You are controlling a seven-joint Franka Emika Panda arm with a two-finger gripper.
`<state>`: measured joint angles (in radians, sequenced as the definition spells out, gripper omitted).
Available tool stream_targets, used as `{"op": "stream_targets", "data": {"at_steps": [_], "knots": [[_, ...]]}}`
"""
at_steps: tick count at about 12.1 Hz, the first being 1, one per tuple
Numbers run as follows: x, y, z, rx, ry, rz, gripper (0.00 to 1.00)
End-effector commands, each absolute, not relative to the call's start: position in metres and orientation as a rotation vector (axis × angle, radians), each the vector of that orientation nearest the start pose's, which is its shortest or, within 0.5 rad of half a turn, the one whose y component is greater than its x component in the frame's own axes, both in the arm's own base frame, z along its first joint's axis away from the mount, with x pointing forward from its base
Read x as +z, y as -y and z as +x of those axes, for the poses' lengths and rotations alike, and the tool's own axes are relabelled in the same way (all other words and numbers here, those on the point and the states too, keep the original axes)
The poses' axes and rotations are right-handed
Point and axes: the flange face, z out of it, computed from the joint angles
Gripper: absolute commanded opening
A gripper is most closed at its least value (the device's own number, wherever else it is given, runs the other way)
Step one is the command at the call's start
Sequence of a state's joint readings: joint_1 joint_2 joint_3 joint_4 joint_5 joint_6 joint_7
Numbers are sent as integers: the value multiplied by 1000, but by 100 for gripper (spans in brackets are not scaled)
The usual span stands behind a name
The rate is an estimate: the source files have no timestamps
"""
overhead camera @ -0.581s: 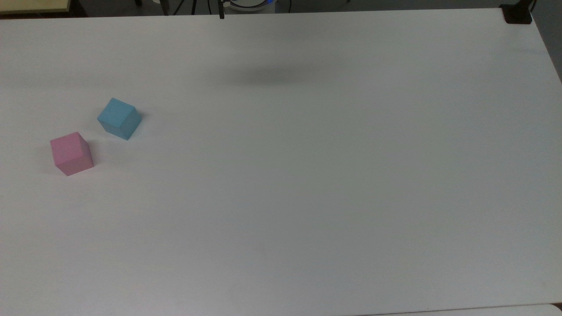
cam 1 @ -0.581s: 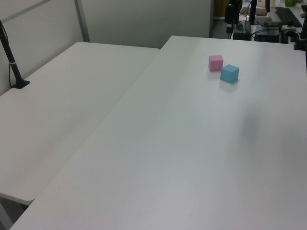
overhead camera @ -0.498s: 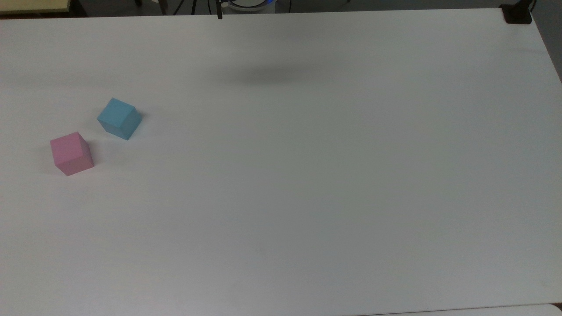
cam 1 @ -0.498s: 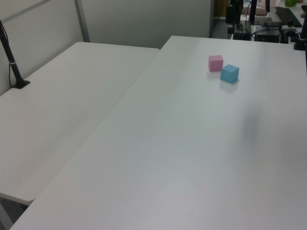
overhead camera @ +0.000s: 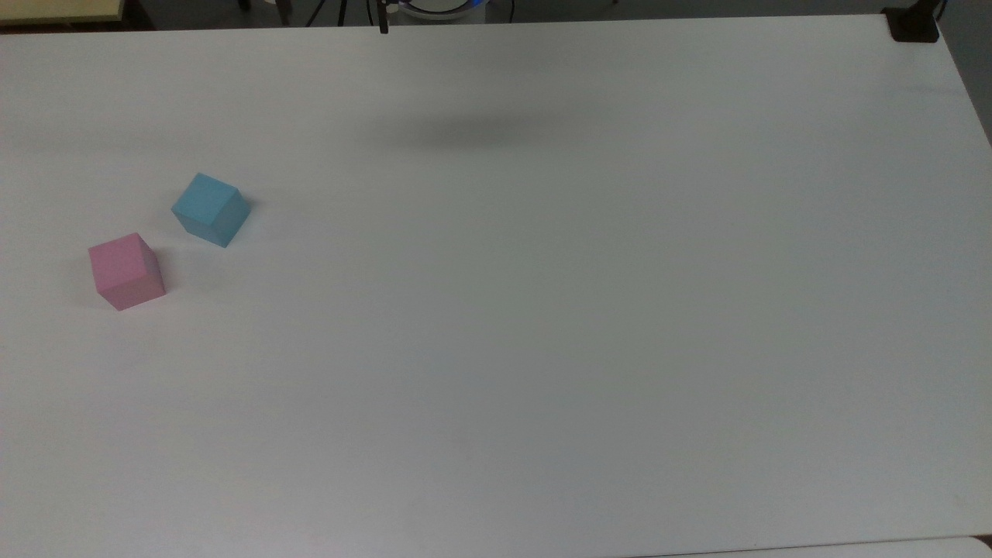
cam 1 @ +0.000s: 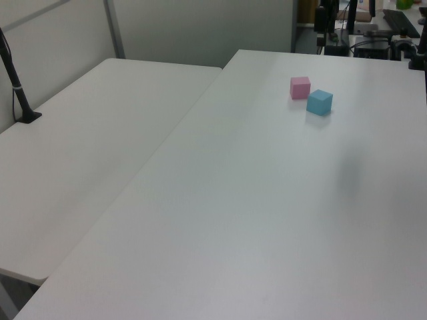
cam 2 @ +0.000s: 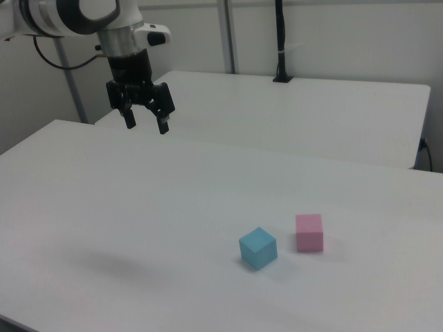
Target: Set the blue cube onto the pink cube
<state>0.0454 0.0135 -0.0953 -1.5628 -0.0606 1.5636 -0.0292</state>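
Observation:
The blue cube (overhead camera: 211,209) rests on the white table (overhead camera: 542,310) at the top view's left, and the pink cube (overhead camera: 125,271) sits a short gap below and to its left. Both stand apart from each other; in the right view the blue cube (cam 2: 258,247) is just left of the pink cube (cam 2: 309,232), and in the left view the blue cube (cam 1: 319,102) lies right of the pink cube (cam 1: 299,87). My gripper (cam 2: 146,124) hangs open and empty high above the table at the right view's upper left, far from both cubes.
A second white table (cam 1: 87,160) adjoins this one at the left view's left, with a black pole (cam 1: 15,83) clamped on it. A black clamp (overhead camera: 913,25) sits at the top view's far right corner. Cables and equipment (cam 1: 370,30) stand beyond the far edge.
The dark tip at the top view's upper edge has shifted slightly left and up. The cubes have not moved.

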Motion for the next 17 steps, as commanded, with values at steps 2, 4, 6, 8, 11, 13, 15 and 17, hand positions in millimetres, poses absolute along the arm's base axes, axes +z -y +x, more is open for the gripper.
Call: {"op": "stream_targets", "data": {"at_steps": [2, 4, 6, 8, 11, 13, 15, 17], "knots": [[620, 42, 548, 33, -88, -3206, 100], [616, 55, 551, 30, -122, -3206, 100], [610, 82, 552, 32, -194, -3201, 100], [586, 130, 560, 52, -306, -3194, 100], [520, 204, 579, 80, -449, -3187, 100], [472, 239, 588, 103, -499, -3190, 100], [435, 248, 589, 116, -531, -3183, 100], [406, 245, 586, 75, -548, -3178, 100]]}}
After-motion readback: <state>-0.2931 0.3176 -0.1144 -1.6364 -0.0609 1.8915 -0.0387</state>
